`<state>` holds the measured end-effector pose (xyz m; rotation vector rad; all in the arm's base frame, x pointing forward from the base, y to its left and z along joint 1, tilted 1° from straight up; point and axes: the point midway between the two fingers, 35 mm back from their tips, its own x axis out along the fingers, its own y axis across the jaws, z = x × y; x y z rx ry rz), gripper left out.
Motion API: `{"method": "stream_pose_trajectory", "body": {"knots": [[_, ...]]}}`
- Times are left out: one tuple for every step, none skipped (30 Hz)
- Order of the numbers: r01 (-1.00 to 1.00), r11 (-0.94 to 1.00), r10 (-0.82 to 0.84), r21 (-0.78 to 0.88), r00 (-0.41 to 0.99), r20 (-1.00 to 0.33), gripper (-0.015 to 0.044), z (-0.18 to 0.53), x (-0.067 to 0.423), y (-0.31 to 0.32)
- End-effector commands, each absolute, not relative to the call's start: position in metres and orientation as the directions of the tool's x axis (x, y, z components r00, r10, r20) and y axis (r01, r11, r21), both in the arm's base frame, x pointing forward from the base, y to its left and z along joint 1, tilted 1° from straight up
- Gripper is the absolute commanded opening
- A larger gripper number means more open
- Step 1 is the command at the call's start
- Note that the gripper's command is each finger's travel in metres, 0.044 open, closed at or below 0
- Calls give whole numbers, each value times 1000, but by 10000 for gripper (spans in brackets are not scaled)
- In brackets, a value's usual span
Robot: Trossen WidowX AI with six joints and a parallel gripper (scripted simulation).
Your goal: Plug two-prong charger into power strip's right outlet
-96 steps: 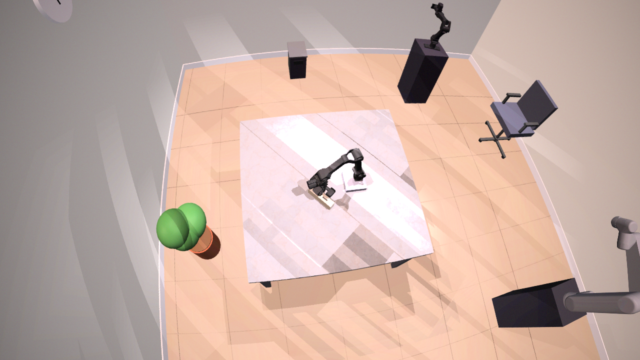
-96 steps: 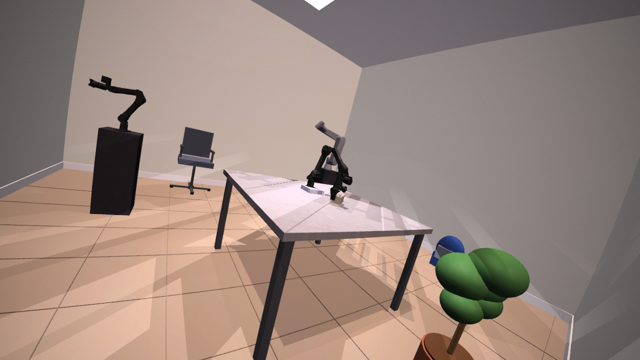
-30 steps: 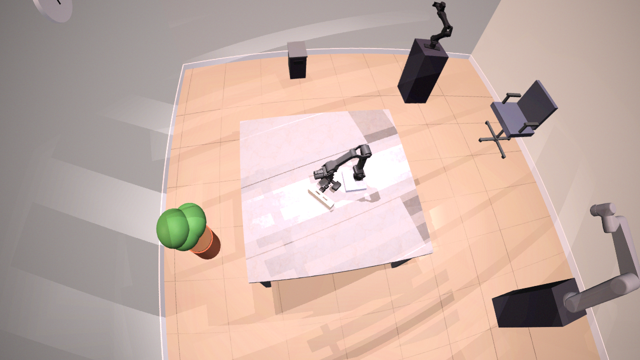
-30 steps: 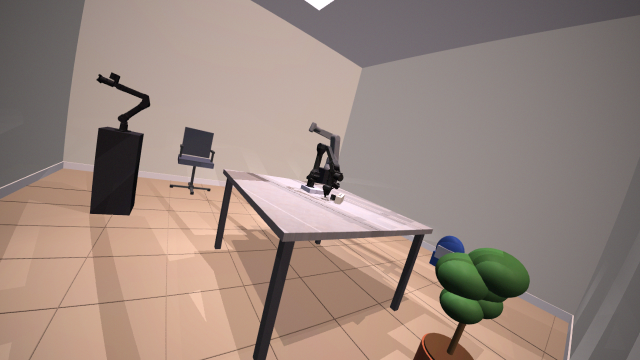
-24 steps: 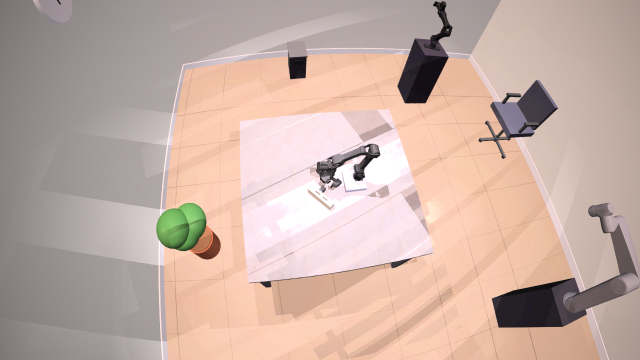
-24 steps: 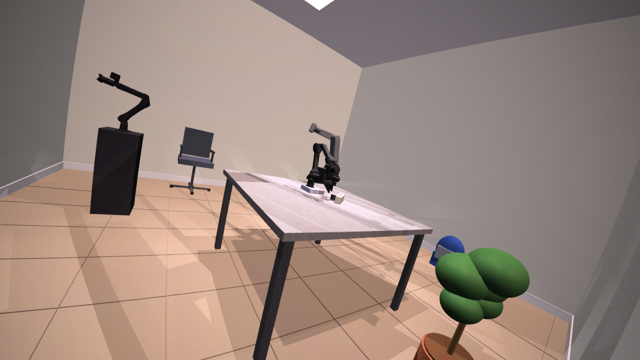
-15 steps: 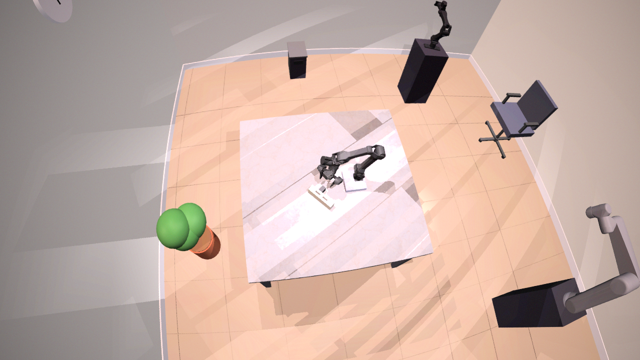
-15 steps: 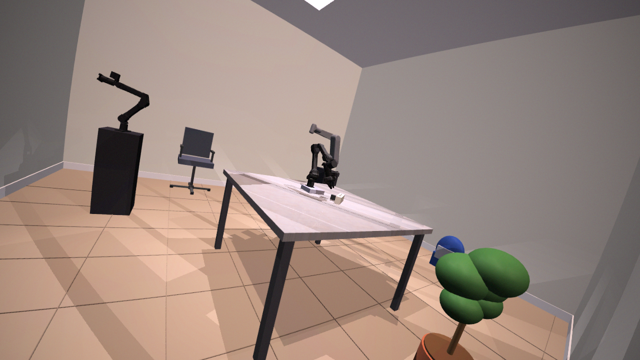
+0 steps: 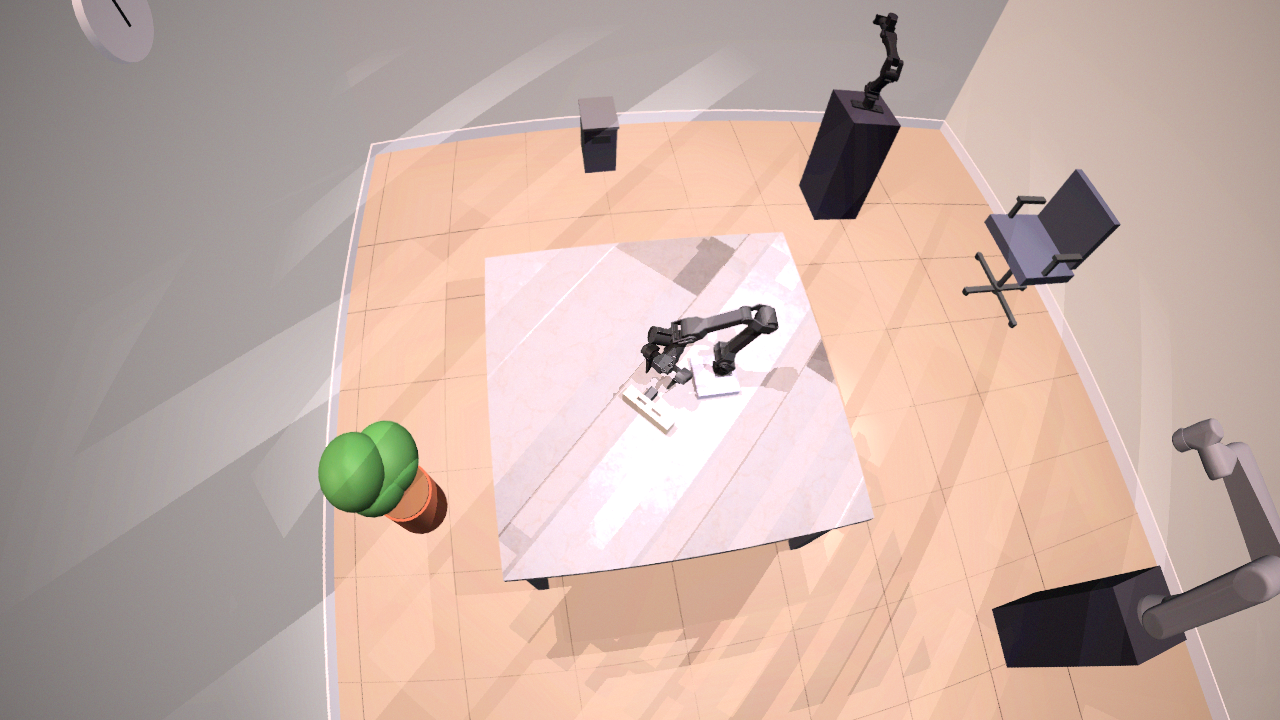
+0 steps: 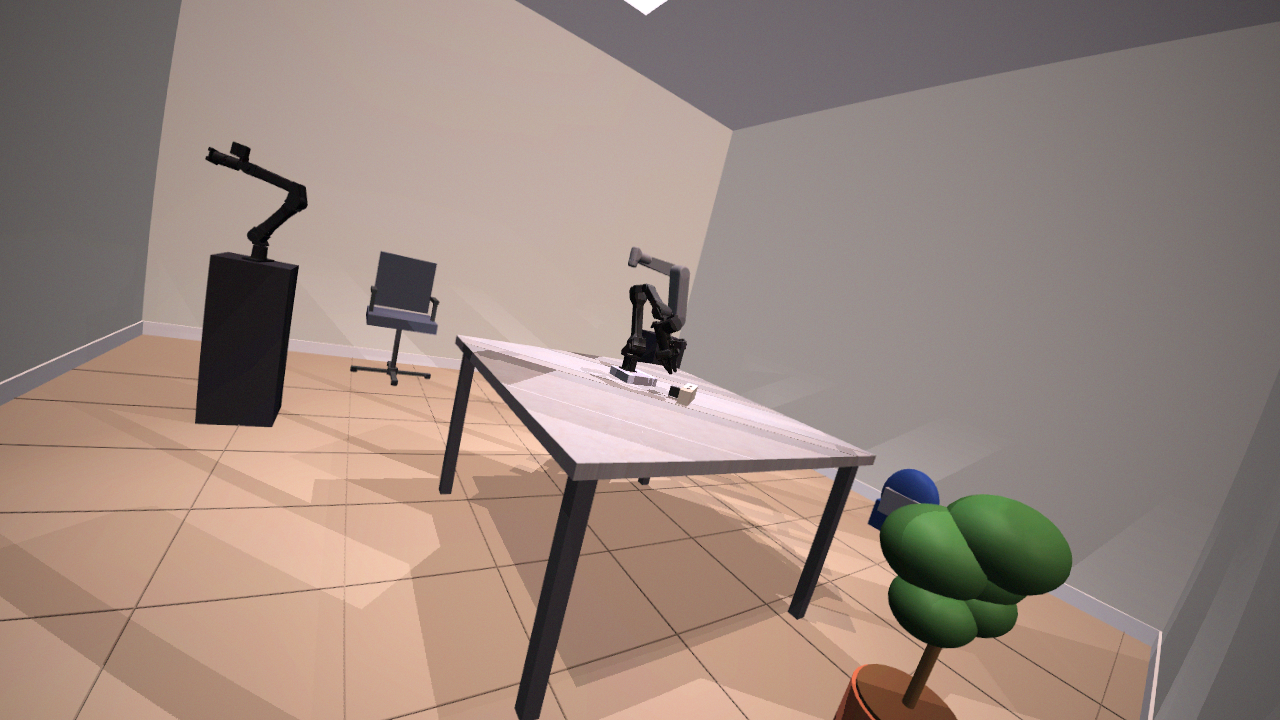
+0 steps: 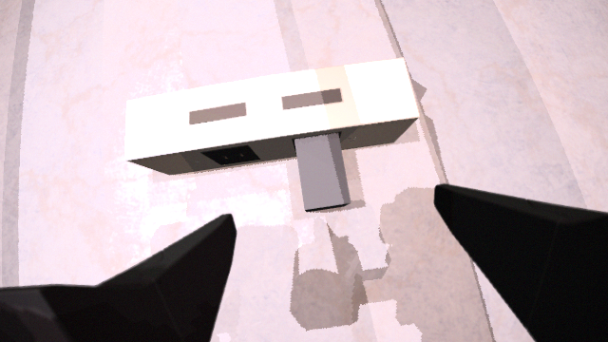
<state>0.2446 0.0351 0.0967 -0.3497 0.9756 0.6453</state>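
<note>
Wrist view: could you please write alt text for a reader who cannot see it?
A grey charger sits plugged into the right outlet on the side of a white power strip lying on the table. The open tool holds nothing, its dark fingers apart.
</note>
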Motion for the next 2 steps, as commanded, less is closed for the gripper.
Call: {"method": "stream_pose_trajectory", "body": {"knots": [[-651,759,349,5,401,-847,440,98,245,36],[-651,759,349,5,401,-847,440,98,245,36]]}}
